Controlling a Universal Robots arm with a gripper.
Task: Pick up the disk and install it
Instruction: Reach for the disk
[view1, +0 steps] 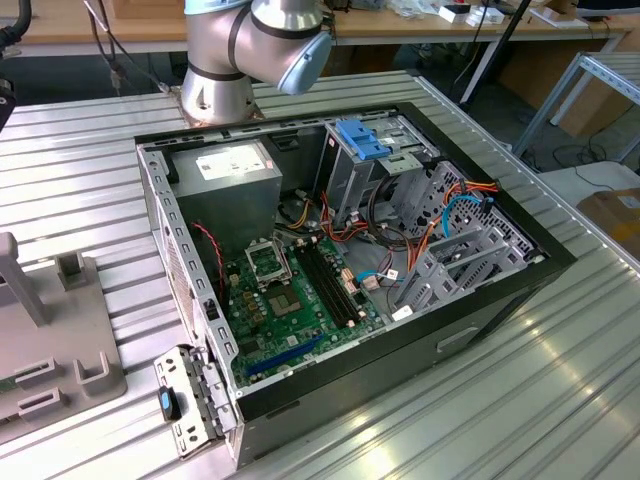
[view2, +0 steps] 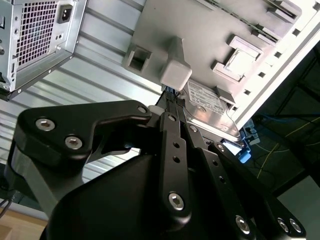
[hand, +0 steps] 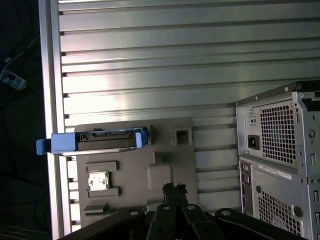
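Fingertips (hand: 168, 189) of my gripper (hand: 173, 189) are pressing together, pinching nothing, and hovering by the post (hand: 159, 175) of one grey fixture plate (hand: 135, 150). One disk (hand: 100, 141) is lying at that plate's edge in its blue bracket (hand: 55, 145), apart from me. One computer case (hand: 280, 160) is lying beside the plate. The second wrist view is showing the disk's white label (view2: 205, 102), while the exterior view is showing the case's motherboard (view1: 290, 300).
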